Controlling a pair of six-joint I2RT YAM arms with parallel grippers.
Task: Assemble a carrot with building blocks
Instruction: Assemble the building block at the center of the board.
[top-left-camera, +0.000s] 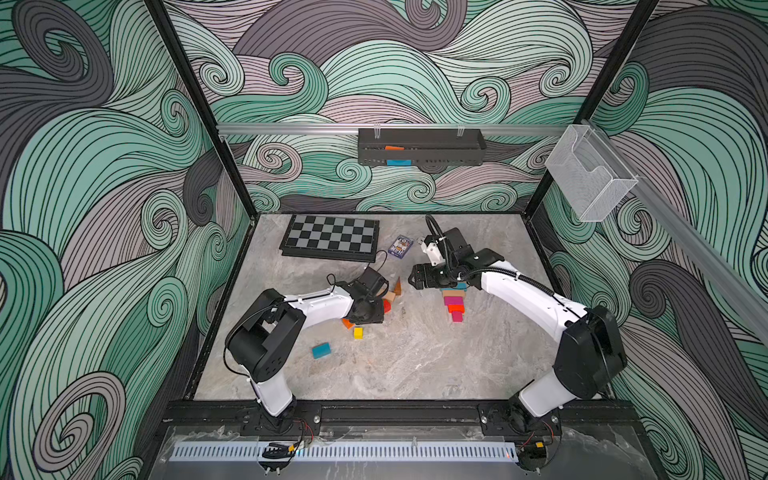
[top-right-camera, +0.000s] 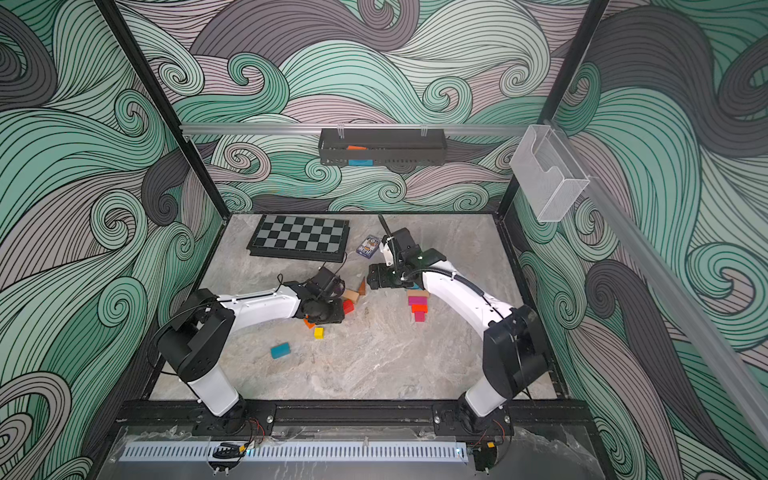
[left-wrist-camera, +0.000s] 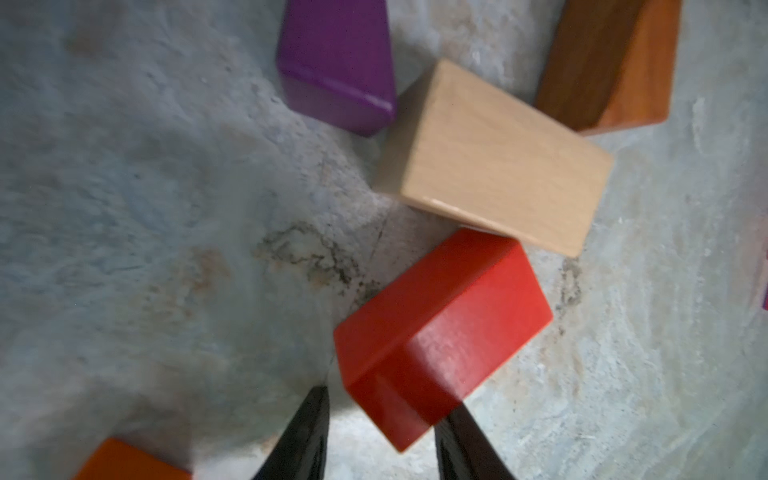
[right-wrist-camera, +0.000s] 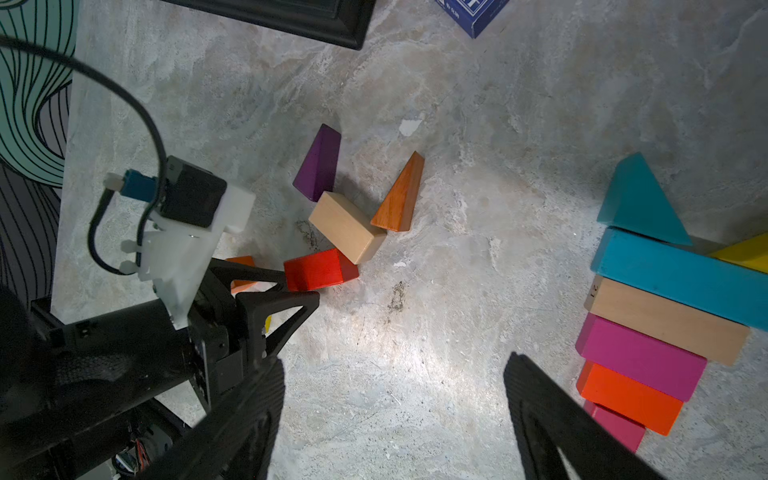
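My left forearm (top-left-camera: 320, 305) low, reaching toward 3 o'clock, left gripper (left-wrist-camera: 386, 399) narrowly parted astride the red block's (left-wrist-camera: 440, 328) end on the tabletop (top-left-camera: 415, 365), right gripper (right-wrist-camera: 395, 361) wide, empty, carrot row (top-left-camera: 454, 300) at its 4 o'clock

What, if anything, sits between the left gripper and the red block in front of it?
Nothing visible. The left gripper has open jaws on either side of the red block, at its near corner. The beige block lies at its far end, beyond the grip.
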